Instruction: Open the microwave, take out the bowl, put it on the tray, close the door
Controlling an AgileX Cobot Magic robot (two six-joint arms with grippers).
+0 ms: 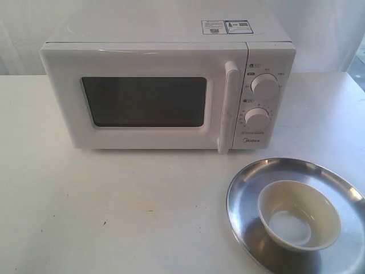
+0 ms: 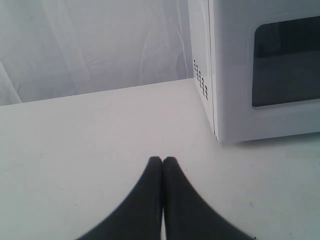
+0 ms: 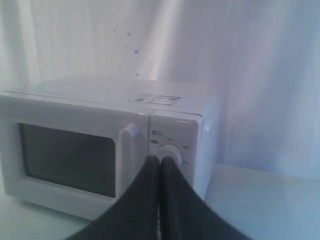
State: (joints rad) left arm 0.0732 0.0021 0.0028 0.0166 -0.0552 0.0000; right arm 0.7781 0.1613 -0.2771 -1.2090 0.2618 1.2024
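The white microwave (image 1: 165, 85) stands at the back of the table, its door (image 1: 142, 100) closed flush and the tall bar handle (image 1: 228, 105) upright. At the front right, the cream bowl (image 1: 298, 214) rests inside the shiny steel tray (image 1: 245, 194). Neither arm shows in the exterior view. My left gripper (image 2: 162, 160) is shut and empty, well above bare table beside the microwave's (image 2: 260, 70) vented side. Shut and empty too, my right gripper (image 3: 160, 159) hangs well in front of the microwave (image 3: 110, 145), facing its upper knob (image 3: 172, 152).
A white curtain (image 2: 90, 45) hangs behind the table. The white tabletop (image 1: 114, 211) stretches in front of the microwave and to its left. The tray reaches the exterior picture's lower right corner.
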